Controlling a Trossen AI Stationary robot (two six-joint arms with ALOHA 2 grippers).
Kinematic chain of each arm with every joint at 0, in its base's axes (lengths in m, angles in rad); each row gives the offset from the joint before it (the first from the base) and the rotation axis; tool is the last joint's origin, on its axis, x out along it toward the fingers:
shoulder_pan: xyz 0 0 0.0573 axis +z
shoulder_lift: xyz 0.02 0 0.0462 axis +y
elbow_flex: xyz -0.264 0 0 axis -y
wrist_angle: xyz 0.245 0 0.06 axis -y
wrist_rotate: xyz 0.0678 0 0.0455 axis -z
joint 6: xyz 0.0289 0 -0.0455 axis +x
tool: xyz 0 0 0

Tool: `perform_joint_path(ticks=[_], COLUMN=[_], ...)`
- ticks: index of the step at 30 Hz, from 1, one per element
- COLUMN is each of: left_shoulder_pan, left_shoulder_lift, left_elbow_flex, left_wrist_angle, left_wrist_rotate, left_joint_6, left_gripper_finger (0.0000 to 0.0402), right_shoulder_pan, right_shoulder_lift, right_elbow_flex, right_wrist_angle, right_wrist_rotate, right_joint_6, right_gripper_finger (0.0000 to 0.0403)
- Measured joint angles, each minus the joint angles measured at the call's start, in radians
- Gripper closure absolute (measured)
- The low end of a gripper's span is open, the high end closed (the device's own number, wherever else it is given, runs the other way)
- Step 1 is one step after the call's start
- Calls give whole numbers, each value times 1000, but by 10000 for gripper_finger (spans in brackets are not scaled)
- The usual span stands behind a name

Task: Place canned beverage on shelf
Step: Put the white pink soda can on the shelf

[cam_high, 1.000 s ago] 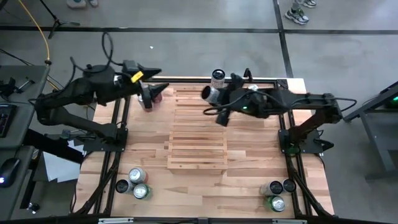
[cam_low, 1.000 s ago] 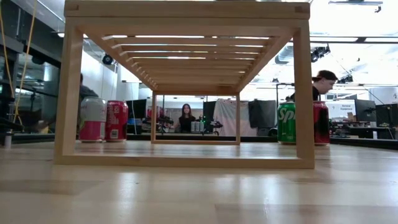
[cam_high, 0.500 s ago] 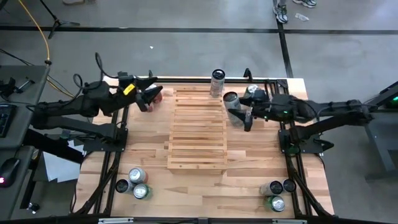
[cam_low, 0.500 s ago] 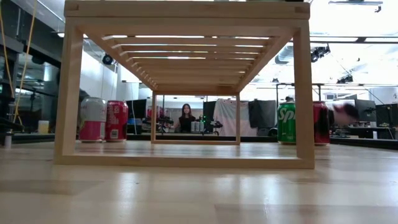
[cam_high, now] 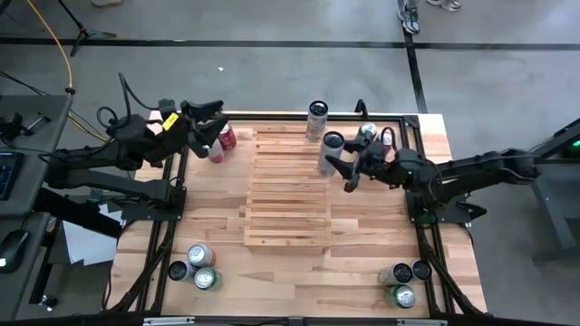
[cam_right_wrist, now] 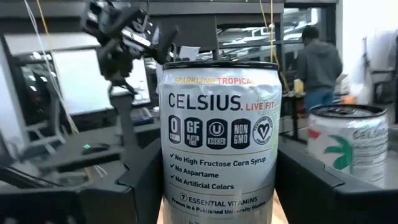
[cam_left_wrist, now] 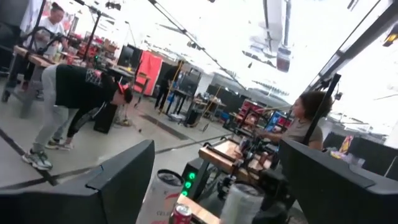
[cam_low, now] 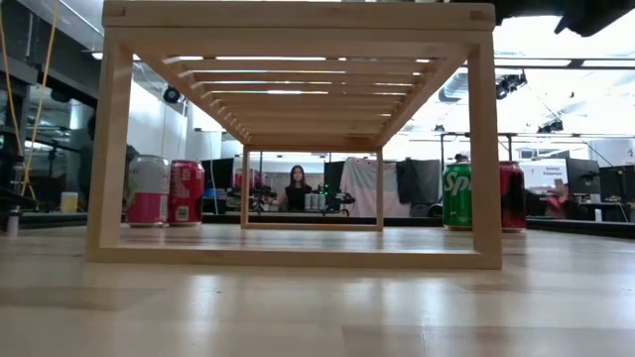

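Presently the right gripper (cam_high: 337, 168) holds a silver can (cam_high: 330, 152) in its fingers, upright at the shelf's (cam_high: 288, 186) far right edge. Left gripper (cam_high: 207, 129) – fingers spread, holding nothing – hovers over the worktop's (cam_high: 362, 235) far left corner, above a red can (cam_high: 226, 138).

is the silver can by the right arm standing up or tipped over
Standing upright. The silver can shows its round top from above at the shelf's edge, and the right tool's camera sees its label level.

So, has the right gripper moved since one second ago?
Yes. The right gripper, holding a silver can, moved from above the shelf toward its right edge.
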Motion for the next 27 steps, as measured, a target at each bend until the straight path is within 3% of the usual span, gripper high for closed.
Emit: perform_joint_path(ticks=[13,27], left_shoulder_pan=[0,0], left_shoulder_lift=[2,2], left_elbow_flex=[0,0], left_wrist_angle=[28,28], left_wrist_rotate=[0,-13], left_joint_6=[-16,-16], left_gripper_finger=[67,67], right_shoulder_pan=[-180,-246], right_shoulder_lift=[70,197], right_elbow_flex=[10,11], right_wrist_angle=[15,147], right_wrist_rotate=[-233,-278], right_joint_6=[-11,2], right_gripper_finger=[168,160])
